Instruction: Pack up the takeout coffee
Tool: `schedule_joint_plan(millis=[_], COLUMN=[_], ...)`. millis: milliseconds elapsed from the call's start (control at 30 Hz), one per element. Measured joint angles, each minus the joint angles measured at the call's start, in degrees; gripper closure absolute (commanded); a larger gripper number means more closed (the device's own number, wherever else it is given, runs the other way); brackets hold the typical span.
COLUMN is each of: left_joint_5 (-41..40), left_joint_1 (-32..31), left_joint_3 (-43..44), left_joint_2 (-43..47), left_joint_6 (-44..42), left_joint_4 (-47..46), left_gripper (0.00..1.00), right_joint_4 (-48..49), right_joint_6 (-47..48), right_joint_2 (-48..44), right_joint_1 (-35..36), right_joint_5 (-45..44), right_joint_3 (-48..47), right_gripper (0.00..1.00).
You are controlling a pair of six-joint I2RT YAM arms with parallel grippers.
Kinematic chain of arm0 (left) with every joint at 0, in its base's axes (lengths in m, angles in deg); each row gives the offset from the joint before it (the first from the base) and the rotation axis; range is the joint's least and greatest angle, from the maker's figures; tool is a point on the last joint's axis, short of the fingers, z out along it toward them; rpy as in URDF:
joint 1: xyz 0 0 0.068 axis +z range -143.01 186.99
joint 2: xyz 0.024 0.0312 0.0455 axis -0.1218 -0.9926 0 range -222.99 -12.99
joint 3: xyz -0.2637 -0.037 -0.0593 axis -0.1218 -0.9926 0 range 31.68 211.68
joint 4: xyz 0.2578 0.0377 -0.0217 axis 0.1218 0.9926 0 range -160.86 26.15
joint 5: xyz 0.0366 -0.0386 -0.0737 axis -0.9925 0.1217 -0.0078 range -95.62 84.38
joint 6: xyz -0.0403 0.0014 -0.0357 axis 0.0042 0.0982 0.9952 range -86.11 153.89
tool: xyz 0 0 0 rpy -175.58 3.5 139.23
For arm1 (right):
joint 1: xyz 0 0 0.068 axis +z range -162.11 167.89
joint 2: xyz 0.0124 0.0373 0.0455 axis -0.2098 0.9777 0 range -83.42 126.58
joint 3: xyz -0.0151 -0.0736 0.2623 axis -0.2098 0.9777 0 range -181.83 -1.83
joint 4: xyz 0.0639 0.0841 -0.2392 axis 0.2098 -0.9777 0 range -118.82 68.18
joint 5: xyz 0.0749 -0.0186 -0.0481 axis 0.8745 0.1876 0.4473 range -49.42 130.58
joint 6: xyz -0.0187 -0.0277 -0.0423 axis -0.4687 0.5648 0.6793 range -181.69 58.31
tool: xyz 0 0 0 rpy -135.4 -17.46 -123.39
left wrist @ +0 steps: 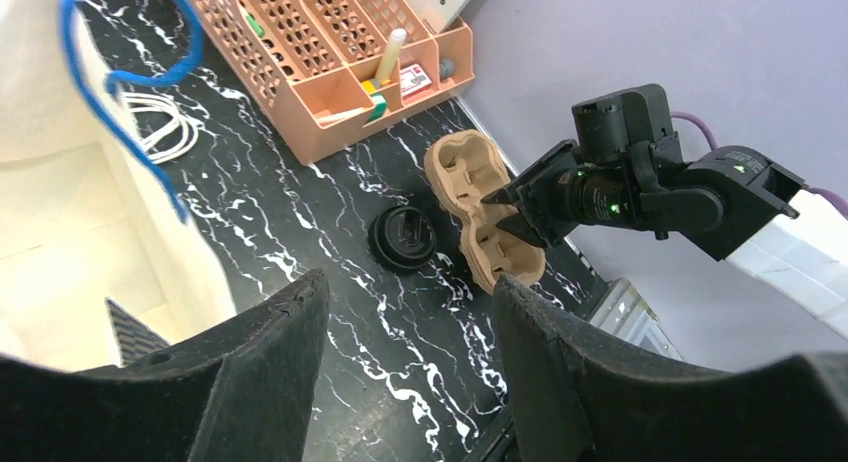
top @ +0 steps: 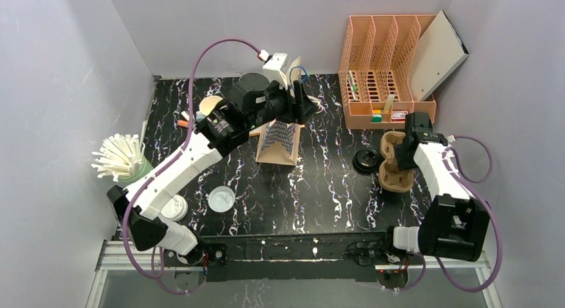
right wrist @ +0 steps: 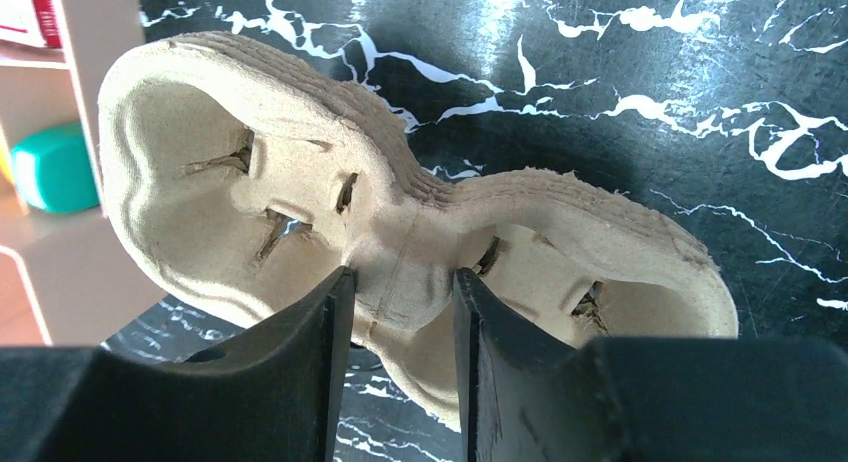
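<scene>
Pinching carrier, right gripper angled down

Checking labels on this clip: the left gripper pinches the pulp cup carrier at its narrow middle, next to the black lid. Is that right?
No, the arm is wrong: the right gripper pinches the pulp cup carrier at its narrow middle, next to the black lid. The right wrist view shows it, and the top view confirms it.

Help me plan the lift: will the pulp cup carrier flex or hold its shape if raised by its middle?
Probably light: the cup carrier is thin moulded pulp with empty wells. Likely stiff enough, since the right gripper grips its narrow centre bridge. Its layered rim suggests a nested stack, so lower pieces might drop.
</scene>
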Motion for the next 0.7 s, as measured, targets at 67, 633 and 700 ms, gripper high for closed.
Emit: schedule_joint_plan(millis=[67, 633, 700], left_joint_5=[0.1, 0.7, 0.9], left_joint_1=[-0.9, -8.9, -9.0], left_joint_3=[0.2, -4.0, -4.7], left_joint_2=[-0.5, -11.4, -12.3], left_joint_6=[0.1, 1.1, 1.1], left_joint_4=[-0.6, -6.2, -6.4], left_gripper=[0.42, 0.52, 0.53], right_joint_4=[-0.4, -1.8, -1.2], right_joint_6=[0.2, 13.6, 17.7], right_joint_2=[-1.9, -4.8, -5.7], right_joint_1=[0.0, 0.0, 0.0], right_joint_5=[0.1, 6.0, 8.7], right_joint_3=[0.0, 0.3, 0.3], right_gripper=[0.57, 0.61, 0.63])
